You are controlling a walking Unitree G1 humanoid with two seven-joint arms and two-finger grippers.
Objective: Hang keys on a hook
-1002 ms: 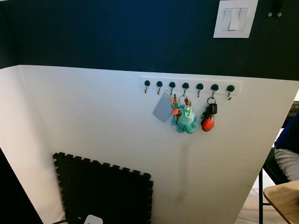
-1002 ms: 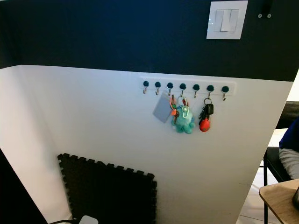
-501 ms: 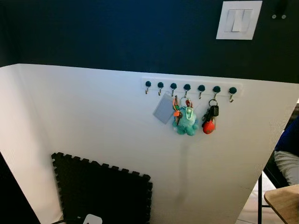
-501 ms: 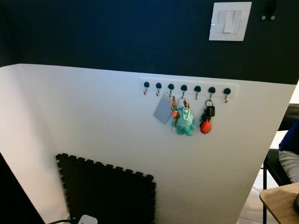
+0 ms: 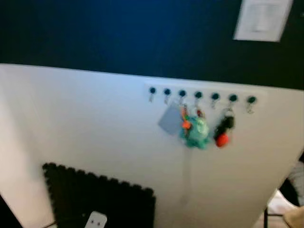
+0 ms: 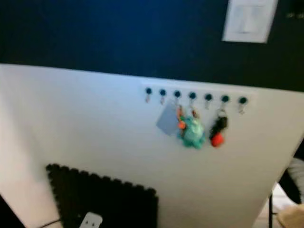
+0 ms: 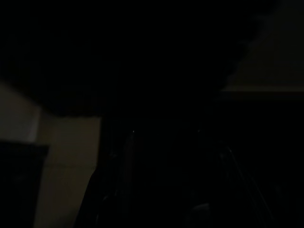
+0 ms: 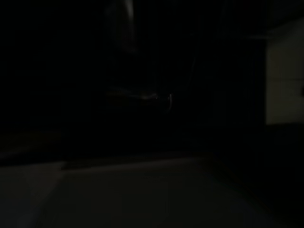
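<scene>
A white hook rail [image 5: 199,95] with several dark green knobs is fixed to the white lower wall. From its middle hooks hang a grey-blue tag [image 5: 169,121], a teal plush keychain [image 5: 199,133] with an orange piece beside it, and a black and red key bunch [image 5: 222,133]. The outer hooks at both ends look bare. The picture is blurred. Both wrist views are very dark; the arms are moving in shade and only faint outlines show.
A black foam mat [image 5: 95,194] leans against the wall at the lower left, with a small white device [image 5: 96,220] at its foot. A white light switch [image 5: 262,19] sits on the dark upper wall. A person's leg [image 5: 298,176] is at the right edge.
The whole picture has shifted a little right and down and turned blurry, so the camera is moving. The keys and tag hang on the same hooks.
</scene>
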